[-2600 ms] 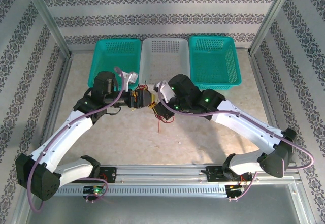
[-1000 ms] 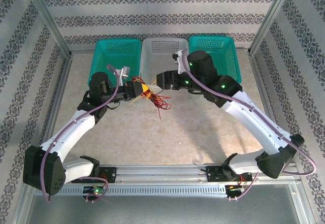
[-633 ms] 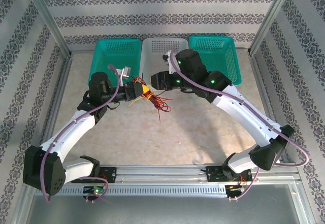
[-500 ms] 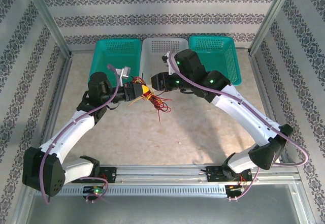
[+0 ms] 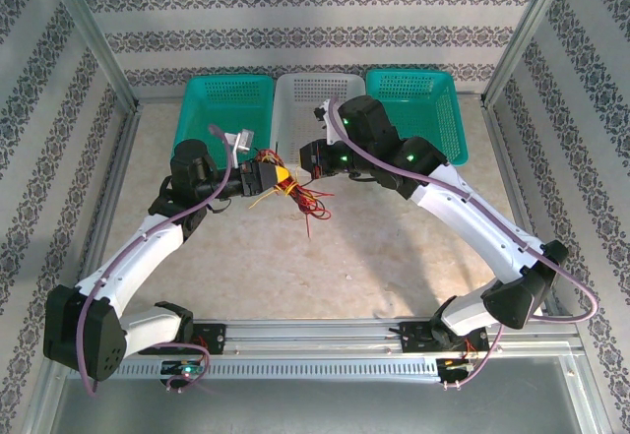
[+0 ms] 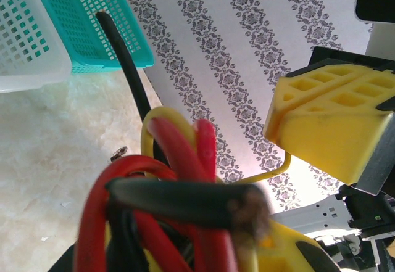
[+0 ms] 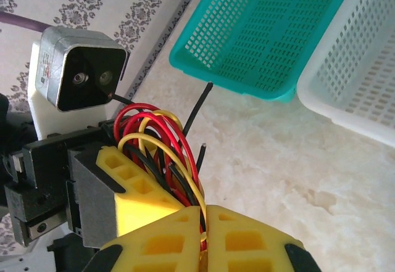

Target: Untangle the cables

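Risk of a tightened knot first: tangle of thin red, yellow and black cables held up between the arms, just in front of the white perforated plastic basket, with loose red ends trailing toward the beige stone-patterned table. Clamped at one side in the left pincer; pinched at the other in the right pincer, yellow pads pressed together on a yellow strand. Likely to cinch rather than free the bundle if pulled apart with more than one colour caught. Possible too: stripped insulation, a strand slipping out, or a snag on the nearby teal mesh basket. No brand, label or readable writing.
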Robot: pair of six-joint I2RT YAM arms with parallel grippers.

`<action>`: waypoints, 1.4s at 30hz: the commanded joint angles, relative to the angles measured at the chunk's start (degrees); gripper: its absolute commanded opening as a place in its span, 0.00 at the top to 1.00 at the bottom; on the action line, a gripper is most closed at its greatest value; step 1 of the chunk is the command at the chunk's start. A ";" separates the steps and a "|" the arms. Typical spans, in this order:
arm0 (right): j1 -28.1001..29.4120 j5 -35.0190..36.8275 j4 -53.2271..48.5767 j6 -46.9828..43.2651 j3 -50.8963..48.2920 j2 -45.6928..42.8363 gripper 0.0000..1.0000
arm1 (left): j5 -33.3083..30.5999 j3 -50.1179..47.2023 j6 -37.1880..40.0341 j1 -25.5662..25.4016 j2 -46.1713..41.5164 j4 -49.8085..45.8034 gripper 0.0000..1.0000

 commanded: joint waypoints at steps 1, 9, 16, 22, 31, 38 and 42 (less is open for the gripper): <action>0.49 1.89 -0.84 0.34 1.07 -0.22 1.00 | 2.49 1.13 1.84 -0.19 -1.58 2.65 1.00; -1.90 3.39 4.36 -1.52 -0.14 -4.16 1.00 | 7.94 -0.18 -7.36 -2.63 -1.26 17.89 1.00; -9.56 -9.10 7.25 2.39 2.00 0.27 1.00 | 8.63 0.83 -21.68 -3.99 -0.24 37.14 1.00; -12.38 -16.62 21.26 10.80 -7.27 0.62 1.00 | 4.03 1.56 -29.09 -4.45 -0.70 48.69 1.00; -13.06 -20.83 54.52 27.70 -30.42 -4.72 1.00 | -12.57 0.78 -33.46 -4.40 -0.17 63.83 1.00; -10.28 -16.35 61.79 30.39 -39.82 -9.73 1.00 | -25.88 -2.61 -17.92 -4.34 -6.41 47.58 1.00; -6.52 -13.22 61.25 29.26 -41.77 -11.52 1.00 | -32.70 -4.79 -7.58 -4.25 -11.76 36.95 1.00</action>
